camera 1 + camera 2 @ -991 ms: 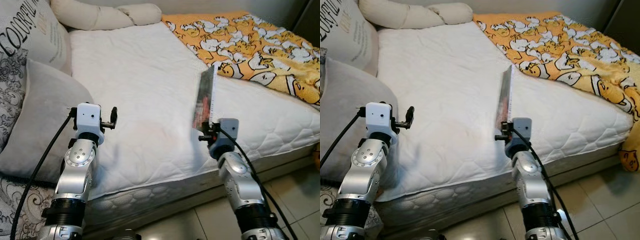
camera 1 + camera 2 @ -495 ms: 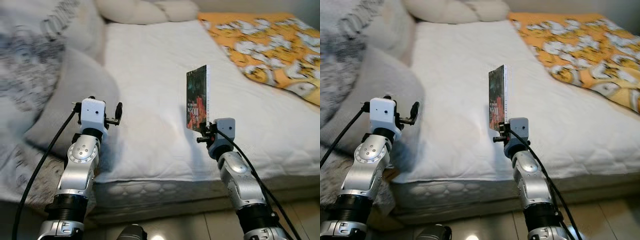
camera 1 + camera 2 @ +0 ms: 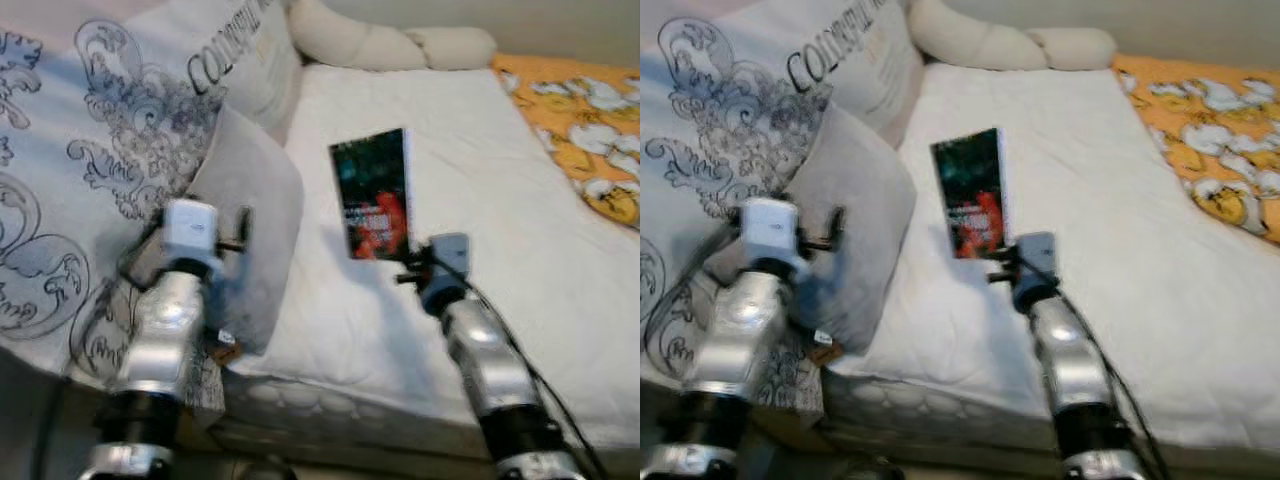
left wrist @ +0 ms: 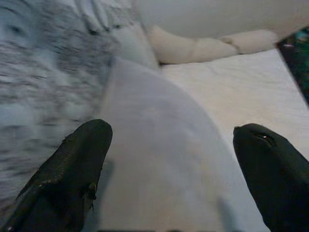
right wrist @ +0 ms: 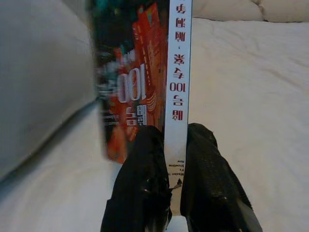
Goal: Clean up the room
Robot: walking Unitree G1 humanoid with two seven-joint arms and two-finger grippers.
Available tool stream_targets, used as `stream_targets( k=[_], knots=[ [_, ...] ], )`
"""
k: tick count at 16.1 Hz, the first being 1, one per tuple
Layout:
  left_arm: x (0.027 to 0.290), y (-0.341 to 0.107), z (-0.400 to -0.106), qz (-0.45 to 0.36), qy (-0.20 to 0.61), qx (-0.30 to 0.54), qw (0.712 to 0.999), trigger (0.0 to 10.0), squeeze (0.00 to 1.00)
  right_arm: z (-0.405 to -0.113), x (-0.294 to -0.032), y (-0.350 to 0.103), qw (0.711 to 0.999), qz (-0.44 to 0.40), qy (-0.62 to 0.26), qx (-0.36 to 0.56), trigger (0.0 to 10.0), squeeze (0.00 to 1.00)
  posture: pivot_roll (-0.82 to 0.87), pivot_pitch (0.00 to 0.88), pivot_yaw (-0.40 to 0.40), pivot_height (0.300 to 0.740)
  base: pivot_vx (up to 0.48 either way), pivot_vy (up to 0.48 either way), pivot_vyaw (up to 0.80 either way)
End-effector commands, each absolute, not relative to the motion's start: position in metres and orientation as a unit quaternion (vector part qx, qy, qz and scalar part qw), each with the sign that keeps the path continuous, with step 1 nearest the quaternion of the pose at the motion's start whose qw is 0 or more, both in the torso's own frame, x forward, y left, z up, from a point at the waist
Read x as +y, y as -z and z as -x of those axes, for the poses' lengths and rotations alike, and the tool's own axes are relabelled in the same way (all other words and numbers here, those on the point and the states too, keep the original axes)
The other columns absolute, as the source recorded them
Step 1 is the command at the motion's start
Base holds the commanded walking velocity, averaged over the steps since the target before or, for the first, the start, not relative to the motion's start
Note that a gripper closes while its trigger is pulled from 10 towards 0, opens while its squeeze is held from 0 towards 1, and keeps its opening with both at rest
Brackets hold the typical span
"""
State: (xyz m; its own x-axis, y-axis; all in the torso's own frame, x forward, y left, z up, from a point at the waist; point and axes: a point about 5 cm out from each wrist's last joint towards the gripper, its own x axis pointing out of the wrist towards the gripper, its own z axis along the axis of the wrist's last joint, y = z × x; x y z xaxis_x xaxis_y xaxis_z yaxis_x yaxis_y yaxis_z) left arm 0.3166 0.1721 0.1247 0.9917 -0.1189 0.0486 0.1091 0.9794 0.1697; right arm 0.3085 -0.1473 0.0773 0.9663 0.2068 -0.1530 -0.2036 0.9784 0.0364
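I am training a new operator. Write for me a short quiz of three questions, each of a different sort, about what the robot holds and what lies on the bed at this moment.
1. True or false: the right gripper is shut on the book.
2. Multiple choice: the left gripper is (A) shut on a pillow, (B) open and holding nothing, (C) shut on the book.
3. Fill in: the blanket at the robot's right side of the bed is orange with a pattern of ____.

Key: 1 true. 2 B: its fingers stand wide apart in front of the grey pillow. 3 ducks.
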Motion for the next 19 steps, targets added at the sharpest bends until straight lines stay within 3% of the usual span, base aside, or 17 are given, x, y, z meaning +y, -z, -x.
stream_targets(
  k=[1,5,9,10,15,19],
  knots=[
    [0.179,-0.126,-0.317,-0.090,0.052,-0.030,0.994,10.0,0.00,-0.313,-0.145,-0.086,0.992,-0.024,-0.105,0.064,10.0,0.00,0.09,0.000,-0.020,0.740,0.285,0.000,0.00],
    [0.166,-0.123,-0.312,-0.089,0.117,-0.022,0.989,10.0,0.00,-0.316,-0.144,-0.090,0.987,-0.033,-0.141,0.075,10.0,0.00,0.09,0.000,-0.027,0.740,0.000,0.000,0.00],
    [0.150,-0.116,-0.304,-0.118,0.248,0.017,0.962,10.0,0.00,-0.331,-0.141,-0.094,0.974,-0.104,-0.162,0.116,10.0,0.00,0.10,0.000,-0.026,0.740,0.000,0.000,0.00],
    [0.147,-0.111,-0.300,-0.138,0.294,0.045,0.945,10.0,0.00,-0.338,-0.137,-0.094,0.963,-0.138,-0.183,0.144,10.0,0.00,0.10,0.000,-0.023,0.740,0.000,0.000,0.00],
    [0.150,-0.113,-0.296,-0.156,0.355,0.079,0.919,10.0,0.00,-0.349,-0.126,-0.089,0.924,-0.191,-0.235,0.234,10.0,0.00,0.10,0.000,-0.017,0.740,0.000,0.000,0.00],
    [0.155,-0.118,-0.294,-0.153,0.373,0.092,0.911,10.0,0.00,-0.347,-0.127,-0.073,0.868,-0.325,-0.212,0.310,10.0,0.00,0.12,0.000,-0.022,0.740,0.000,0.000,0.00]
  ],
)
